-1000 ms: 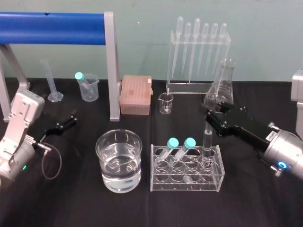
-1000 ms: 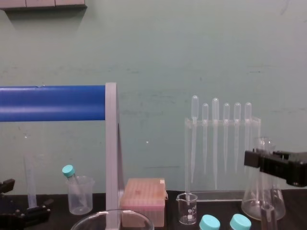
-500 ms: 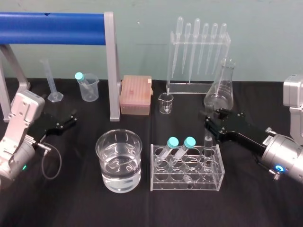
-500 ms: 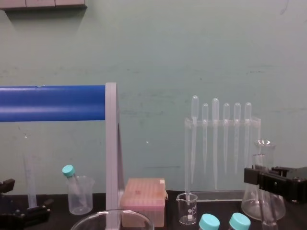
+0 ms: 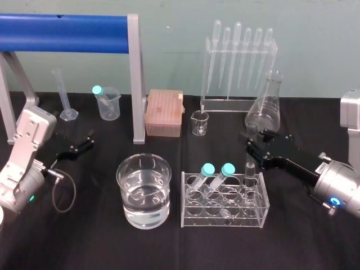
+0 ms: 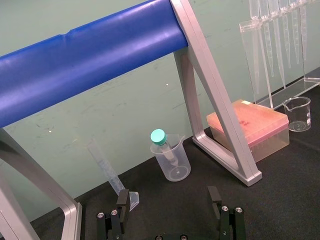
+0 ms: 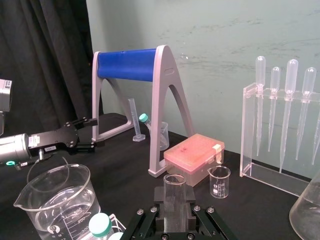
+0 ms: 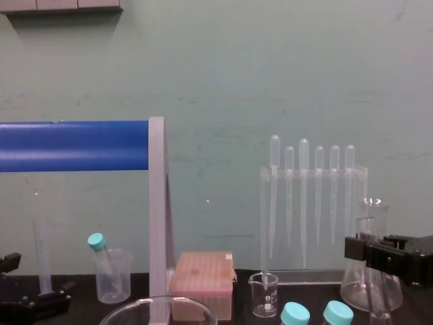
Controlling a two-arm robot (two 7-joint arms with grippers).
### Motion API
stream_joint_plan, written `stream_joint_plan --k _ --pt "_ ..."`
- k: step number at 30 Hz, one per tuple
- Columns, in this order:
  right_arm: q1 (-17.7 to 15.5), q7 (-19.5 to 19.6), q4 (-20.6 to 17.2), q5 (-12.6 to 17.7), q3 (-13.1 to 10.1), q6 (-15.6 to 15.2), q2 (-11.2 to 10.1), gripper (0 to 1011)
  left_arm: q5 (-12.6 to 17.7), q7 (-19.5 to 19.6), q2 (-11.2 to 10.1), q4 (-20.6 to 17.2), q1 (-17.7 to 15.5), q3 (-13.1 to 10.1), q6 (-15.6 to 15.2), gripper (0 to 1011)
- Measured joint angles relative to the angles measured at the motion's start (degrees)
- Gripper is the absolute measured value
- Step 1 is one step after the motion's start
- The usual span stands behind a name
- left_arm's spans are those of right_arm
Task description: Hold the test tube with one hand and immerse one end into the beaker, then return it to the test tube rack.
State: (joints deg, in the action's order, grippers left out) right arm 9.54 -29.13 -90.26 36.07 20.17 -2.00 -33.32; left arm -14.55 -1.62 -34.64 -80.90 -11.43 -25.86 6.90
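clenched on the upper end of the test tube (image 5: pixel 249 171) with the right tool (image 5: pixel 252 154), black pads pressed to the glass on either side just under the open rim in the right wrist view. held upright in the rightmost back hole of the clear test tube rack (image 5: pixel 225 212), next to two teal-capped tubes (image 5: pixel 209 169) leaning in the same rack; hard to tell through the clear plastic whether the round bottom touches the rack floor. just left of the rack on the black tabletop (image 5: pixel 304 236), the wide beaker (image 5: pixel 143 191), part filled with clear liquid. printed scale marks on its wall in the right wrist view, figures too faint to read. a small white label (image 7: pixel 47 148) on the left arm, print too small to make out. well off to the left and low over the tabletop, the left tool (image 5: pixel 79 147), released, with its fingers spread wide in the left wrist view. behind the right tool, a conical flask (image 5: pixel 267 107) and a stand of plastic droppers (image 5: pixel 239 62). in the chest view, the teal caps and the beaker rim cut off by the lower edge, the right tool cut by the right edge, and the rack below the frame.
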Motion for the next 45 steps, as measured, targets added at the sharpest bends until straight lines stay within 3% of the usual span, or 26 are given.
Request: stream_joint_plan --k 5,8,11,20,31,45 --pt "-0.03 0.02 -0.04 0.04 -0.02 0.00 0.00 231 0.00 0.00 0.00 0.00 0.00 0.00 0.00 1000" --pt "-0.04 0.05 -0.06 0.05 -0.05 0.01 0.00 288 0.00 0.00 0.00 0.00 0.00 0.00 0.00 1000" --pt "-0.06 0.07 -0.07 0.06 -0.08 0.02 0.00 426 0.00 0.00 0.00 0.00 0.00 0.00 0.00 1000" --pt "-0.08 0.09 -0.14 0.12 -0.10 0.05 0.00 711 0.00 0.00 0.00 0.00 0.00 0.00 0.00 1000" --pt "-0.08 0.08 -0.14 0.13 -0.10 0.09 0.00 998 0.00 0.00 0.00 0.00 0.00 0.00 0.00 1000" --pt "0.31 0.09 -1.16 -0.12 -0.30 0.87 0.09 1000 0.00 0.00 0.00 0.00 0.00 0.00 0.00 1000"
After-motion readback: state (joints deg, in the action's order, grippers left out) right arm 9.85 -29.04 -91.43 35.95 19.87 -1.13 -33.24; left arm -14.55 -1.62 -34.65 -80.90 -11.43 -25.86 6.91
